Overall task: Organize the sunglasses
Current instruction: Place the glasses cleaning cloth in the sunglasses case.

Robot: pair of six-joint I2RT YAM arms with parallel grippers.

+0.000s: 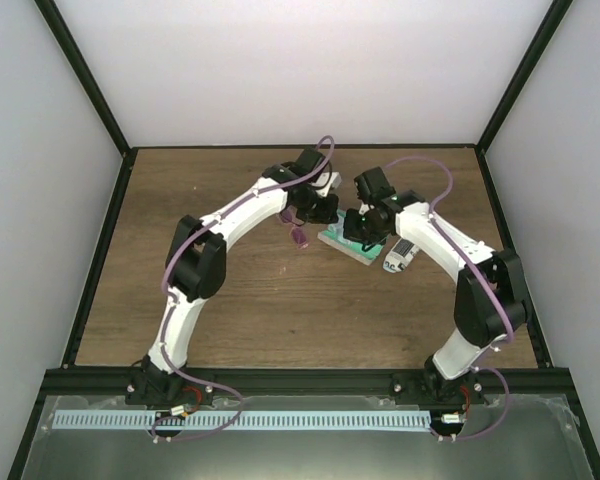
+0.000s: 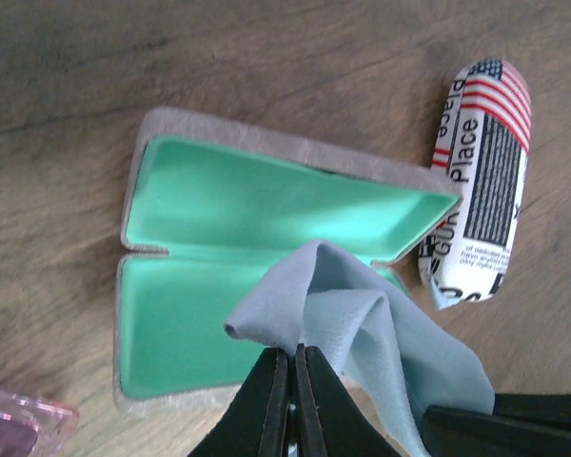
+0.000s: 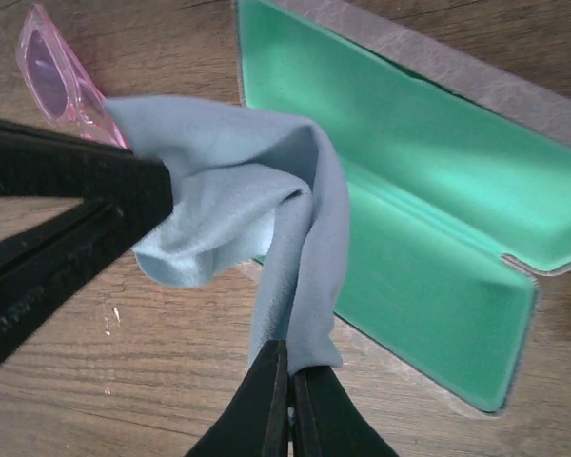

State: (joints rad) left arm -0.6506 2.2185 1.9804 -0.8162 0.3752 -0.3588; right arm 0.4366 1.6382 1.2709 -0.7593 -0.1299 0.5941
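Observation:
Both grippers hold one light blue cloth (image 2: pixel 381 324) between them, above an open case with a green lining (image 2: pixel 219 219). My left gripper (image 2: pixel 295 350) is shut on one fold of the cloth. My right gripper (image 3: pixel 288 367) is shut on another edge of the cloth (image 3: pixel 228 181). The pink sunglasses with purple-tinted lenses (image 3: pixel 62 81) lie on the table left of the case, also in the top view (image 1: pixel 298 238) and at the left wrist view's lower-left corner (image 2: pixel 19 424). The black wire-frame pair is out of view.
A closed oval case printed with a flag and text (image 2: pixel 481 181) lies right of the open case, also in the top view (image 1: pixel 398 255). The open case (image 1: pixel 345 243) sits mid-table on the wooden top (image 1: pixel 230 300). Black frame rails and white walls bound the table.

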